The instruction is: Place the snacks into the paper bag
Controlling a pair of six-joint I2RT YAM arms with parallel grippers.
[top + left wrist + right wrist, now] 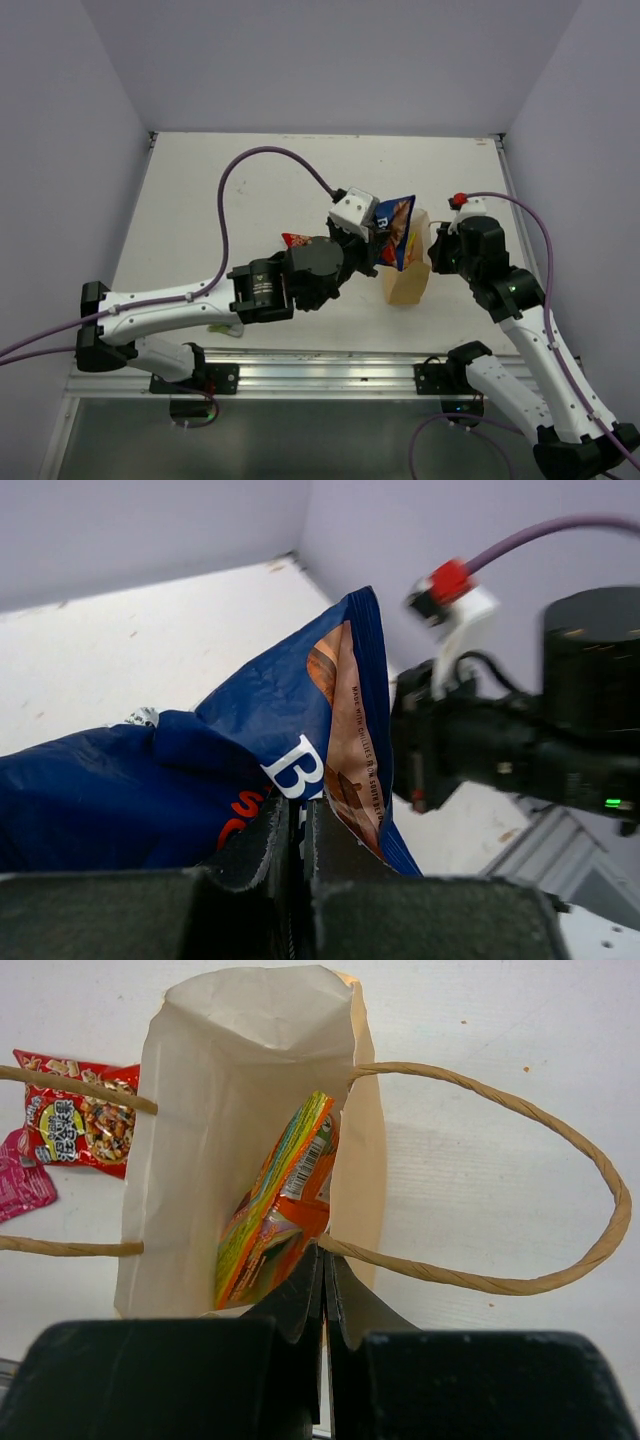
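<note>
My left gripper [372,243] is shut on the blue Burts crisp bag [396,230] and holds it in the air against the left side of the paper bag's [408,282] mouth. In the left wrist view the fingers [262,842] pinch the blue bag [250,750] by its lower edge. My right gripper [325,1260] is shut on the near rim of the open paper bag [240,1090], by a handle [560,1160]. An orange packet [275,1210] stands inside the bag. A red packet [80,1120] and a pink one [22,1180] lie on the table to its left.
The red packet [296,240] lies under my left arm. A green packet [222,328] peeks out beside the left arm near the table's front edge. The right arm [520,750] stands close to the blue bag. Walls enclose the table on three sides.
</note>
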